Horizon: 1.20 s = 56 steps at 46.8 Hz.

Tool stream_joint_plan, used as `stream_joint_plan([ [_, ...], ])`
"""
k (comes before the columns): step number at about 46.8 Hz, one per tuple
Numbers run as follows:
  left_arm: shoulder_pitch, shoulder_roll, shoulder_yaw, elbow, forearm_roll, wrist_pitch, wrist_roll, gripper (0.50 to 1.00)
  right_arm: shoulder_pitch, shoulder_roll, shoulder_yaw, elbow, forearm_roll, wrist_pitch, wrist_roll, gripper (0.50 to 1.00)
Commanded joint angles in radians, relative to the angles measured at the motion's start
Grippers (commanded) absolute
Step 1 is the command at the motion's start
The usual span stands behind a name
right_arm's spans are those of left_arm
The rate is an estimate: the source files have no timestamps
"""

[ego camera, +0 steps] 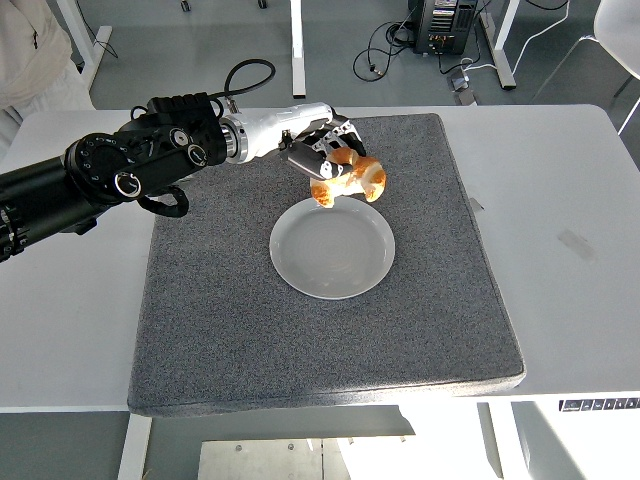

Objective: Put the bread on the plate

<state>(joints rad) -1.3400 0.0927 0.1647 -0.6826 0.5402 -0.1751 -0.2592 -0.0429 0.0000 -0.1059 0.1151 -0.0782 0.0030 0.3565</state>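
The left hand (325, 155) is closed around the bread (350, 181), its fingers wrapped over the top so that the golden, curved roll hangs below and slightly ahead of the palm. Holding it from above appears to leave the underside free, which should let it be lowered straight down without the fingers meeting the dish first. The bread is in the air, not touching anything but the hand, and it sits over the plate (332, 248) at about the plate's 12 o'clock rim, not above its middle. The white plate lies empty near the centre of a dark grey mat (220, 330), which in turn covers most of the white table (570, 240); the mat probably keeps the plate from sliding when something is set on it. The black arm reaches in from 9 o'clock. The right hand is not in view. At the picture's 11 o'clock corner a person's pale sleeve (35, 55) shows.
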Motion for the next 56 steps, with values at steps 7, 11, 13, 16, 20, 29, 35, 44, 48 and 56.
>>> stream_joint_plan([
  [7,0.047,-0.008,0.004,0.0,0.004,0.009,-0.002,0.5,0.0,0.0,0.0,0.0,0.0,0.0,0.001,1.0],
  [11,0.061,-0.007,0.004,0.0,0.007,0.009,-0.002,0.5,0.0,0.0,0.0,0.0,0.0,0.0,0.001,1.0],
  [13,0.065,-0.007,0.004,0.0,0.009,0.011,-0.002,0.5,0.0,0.0,0.0,0.0,0.0,0.0,-0.001,1.0],
  [16,0.079,-0.008,0.004,0.0,0.01,0.016,-0.002,0.501,0.0,0.0,0.0,0.0,0.0,0.0,-0.001,1.0],
  [20,0.102,-0.008,0.006,0.0,0.015,0.025,-0.002,0.505,0.001,0.0,0.0,0.0,0.0,0.0,-0.001,1.0],
  [29,0.125,-0.008,0.006,0.0,0.015,0.028,-0.002,0.527,0.0,0.0,0.0,0.0,0.0,0.0,-0.001,1.0],
  [35,0.125,-0.008,0.006,0.0,0.015,0.04,-0.002,0.569,0.002,0.0,0.0,0.0,0.0,0.0,0.001,1.0],
  [44,0.125,-0.007,0.002,0.0,0.014,0.043,-0.002,0.627,0.002,0.0,0.0,0.0,0.0,0.0,0.001,1.0],
  [48,0.125,-0.007,0.002,0.0,0.009,0.043,-0.002,0.66,0.002,0.0,0.0,0.0,0.0,0.0,-0.001,1.0],
  [56,0.124,-0.007,0.002,0.0,0.006,0.043,-0.002,0.69,0.002,0.0,0.0,0.0,0.0,0.0,-0.001,1.0],
])
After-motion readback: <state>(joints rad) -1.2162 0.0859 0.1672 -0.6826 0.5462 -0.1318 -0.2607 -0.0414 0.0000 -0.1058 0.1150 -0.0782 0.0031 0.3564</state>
